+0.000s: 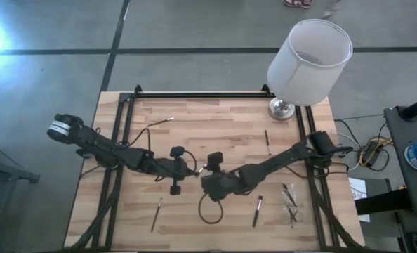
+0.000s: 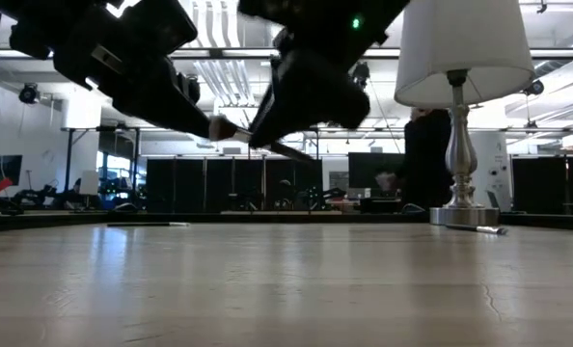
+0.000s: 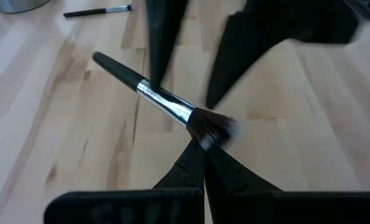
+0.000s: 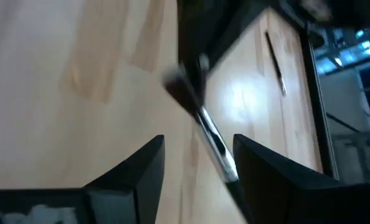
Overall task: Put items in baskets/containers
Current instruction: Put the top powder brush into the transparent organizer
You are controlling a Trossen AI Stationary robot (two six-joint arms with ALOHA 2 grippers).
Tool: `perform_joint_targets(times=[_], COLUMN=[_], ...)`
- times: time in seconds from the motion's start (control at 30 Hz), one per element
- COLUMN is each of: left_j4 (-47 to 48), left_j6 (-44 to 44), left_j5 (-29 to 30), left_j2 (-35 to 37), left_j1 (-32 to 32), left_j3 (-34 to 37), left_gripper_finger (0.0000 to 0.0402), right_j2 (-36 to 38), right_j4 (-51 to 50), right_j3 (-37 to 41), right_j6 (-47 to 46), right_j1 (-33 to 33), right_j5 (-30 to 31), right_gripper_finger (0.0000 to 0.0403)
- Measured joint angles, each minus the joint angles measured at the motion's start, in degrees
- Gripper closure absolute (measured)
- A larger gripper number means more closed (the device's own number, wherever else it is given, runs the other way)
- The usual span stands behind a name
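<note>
A small brush [image 3: 166, 102] with a dark handle, silver ferrule and dark bristles hangs above the middle of the wooden table [image 1: 194, 133]. My left gripper [image 3: 203, 149] is shut on its bristle end. My right gripper [image 4: 197, 168] is open, one finger on either side of the brush's handle [image 4: 216, 146]; whether they touch it, I cannot tell. In the high view the two grippers meet at mid-table, left [image 1: 194, 171] and right [image 1: 207, 173]. A clear container [image 1: 290, 204] with brushes in it lies near the right front. My left gripper pinches the brush's bristle tip [image 3: 215, 130] between its two fingertips, coming level from the table's left and slanting down. The brush sticks out beyond the fingers, handle [image 3: 116, 67] away from them, lifted clear of the table [image 2: 286, 148].
Loose brushes lie at the far left [image 1: 163, 121], the right [image 1: 267, 140], the near left [image 1: 156, 214] and the near right [image 1: 257, 211]. A white-shaded lamp [image 1: 310, 62] stands at the far right corner. A black cable loop [image 1: 208, 211] hangs from my right gripper's wrist.
</note>
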State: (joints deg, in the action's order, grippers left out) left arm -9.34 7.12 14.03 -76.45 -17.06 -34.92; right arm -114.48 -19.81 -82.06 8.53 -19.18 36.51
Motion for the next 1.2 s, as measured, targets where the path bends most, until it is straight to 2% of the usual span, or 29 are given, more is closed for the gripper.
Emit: perform_joint_targets(times=[0.27,0.57,0.8,1.03,1.2], left_j4=[-0.15,-0.60,-2.78,-4.91,-16.61], left_j6=[0.74,1.91,3.07,4.33,1.12], left_j5=[-0.08,0.07,1.47,5.60,4.91], left_j2=[-0.02,-0.02,0.30,5.02,8.57], left_j1=[0.00,0.05,0.06,-1.57,-3.45], left_j3=[0.15,0.02,0.09,1.39,8.24], left_gripper_finger=[0.0401,0.0401,0.0396,0.0357,0.0338], right_j2=[-3.51,-3.26,-2.44,1.63,8.86], right_j4=[-2.50,-2.61,-5.43,-10.59,-11.31], right_j3=[-4.29,-4.18,-4.16,-1.72,3.72], right_j6=[2.61,2.71,0.88,-4.86,-11.39], right_j1=[1.20,1.51,1.31,-0.88,-4.70], right_j5=[2.68,1.79,1.95,2.75,2.78], right_gripper_finger=[0.0256,0.0369,0.0370,0.0370,0.0370])
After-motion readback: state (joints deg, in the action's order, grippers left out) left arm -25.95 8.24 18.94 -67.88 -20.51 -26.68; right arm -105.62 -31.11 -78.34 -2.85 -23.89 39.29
